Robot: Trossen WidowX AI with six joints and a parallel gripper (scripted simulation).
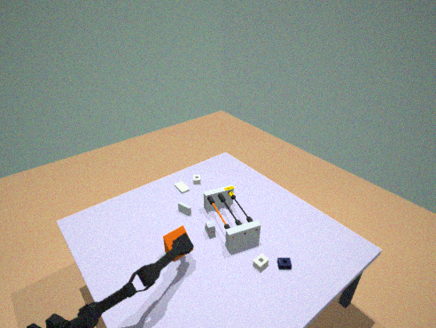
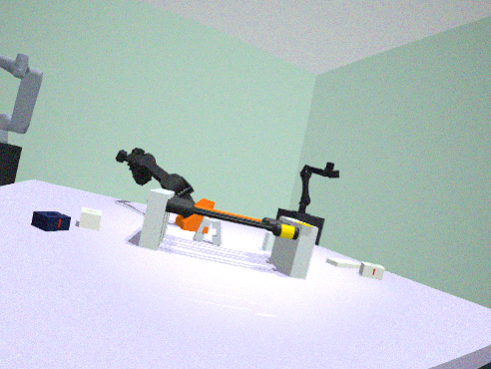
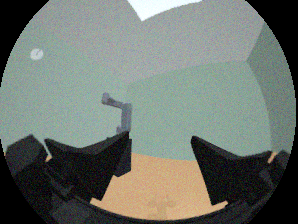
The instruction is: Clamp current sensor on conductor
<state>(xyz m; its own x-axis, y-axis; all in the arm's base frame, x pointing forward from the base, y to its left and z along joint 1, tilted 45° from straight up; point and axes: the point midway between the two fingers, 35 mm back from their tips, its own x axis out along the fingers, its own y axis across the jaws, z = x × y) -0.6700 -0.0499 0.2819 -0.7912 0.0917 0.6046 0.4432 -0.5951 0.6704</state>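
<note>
Gripper (image 1: pixel 35 326) (image 2: pixel 121 156) (image 3: pixel 160 137) spread wide, released, well away from work. Sensor (image 1: pixel 211 231) (image 2: pixel 201 231) stands open on table (image 1: pixel 133 222) (image 2: pixel 200 319), beside orange conductor (image 1: pixel 220 214) (image 2: pixel 237 216). I judge it light, tippy, hinge springy, plastic slick. Would grip both halves low, squarely, softly; squeeze firmly only at latching. LOAD lettering unreadable to me.

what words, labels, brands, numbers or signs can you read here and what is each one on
No word, brand or number is readable.
A red upright mark, unclear whether arrow or "1": on the dark blue block.
A similar red mark, equally unclear: on the white block at right in the exterior view.
Dark marks, too small to read: on the yellow label.
</note>
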